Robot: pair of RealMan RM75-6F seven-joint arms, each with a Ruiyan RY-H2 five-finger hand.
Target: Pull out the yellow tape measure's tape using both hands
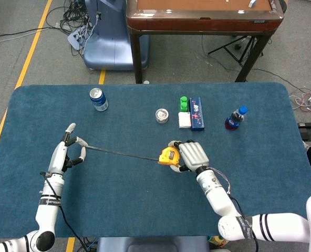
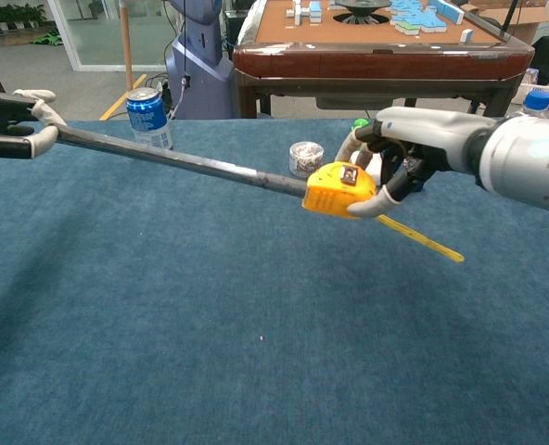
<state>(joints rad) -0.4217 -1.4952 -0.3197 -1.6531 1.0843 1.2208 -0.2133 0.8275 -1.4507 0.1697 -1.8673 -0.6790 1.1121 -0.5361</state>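
Observation:
The yellow tape measure hangs above the blue table, gripped by my right hand just right of the table's middle. Its dark tape runs in a long straight line to the left. My left hand pinches the tape's end near the table's left side. A yellow strap trails from the case toward the right in the chest view.
At the back of the table stand a blue can, a small round tin, a green-topped white item, a dark blue box and a blue-capped bottle. A brown table stands beyond.

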